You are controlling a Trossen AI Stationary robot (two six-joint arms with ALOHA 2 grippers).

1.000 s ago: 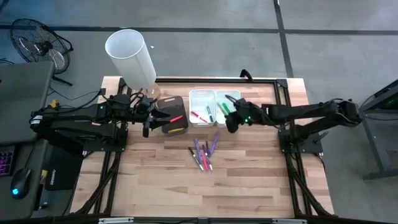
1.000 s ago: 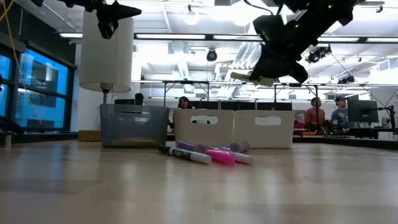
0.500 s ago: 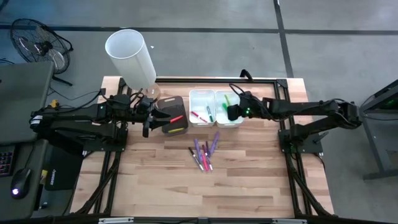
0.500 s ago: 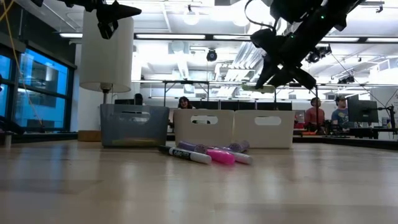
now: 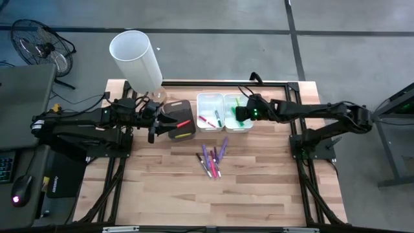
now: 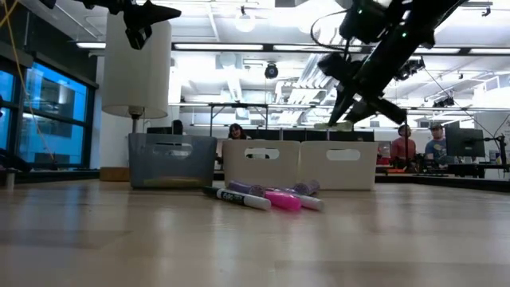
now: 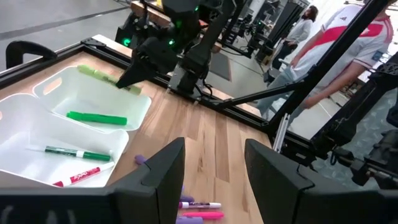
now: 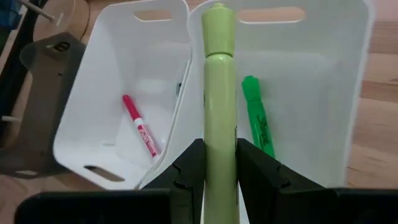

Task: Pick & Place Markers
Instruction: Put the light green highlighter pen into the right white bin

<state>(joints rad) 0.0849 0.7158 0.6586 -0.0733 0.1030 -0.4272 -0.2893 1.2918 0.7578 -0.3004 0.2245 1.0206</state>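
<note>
Above the right-hand white bin (image 5: 237, 111), a pale green marker (image 8: 219, 118) is clamped between the fingers of the right claw (image 5: 243, 114). Inside that bin lies a bright green marker (image 8: 256, 126); the neighbouring white bin (image 8: 118, 106) holds a red marker (image 8: 140, 127). More markers (image 5: 212, 158) lie loose on the desk (image 5: 259, 188). Beside the dark bin (image 5: 179, 119), the left claw (image 7: 208, 174) hangs with fingers apart.

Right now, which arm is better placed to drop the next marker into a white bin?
Right. The right gripper is shut on the pale green marker directly over the right-hand white bin, which already has a green marker. The left gripper is open and empty, beside the dark bin.
</note>
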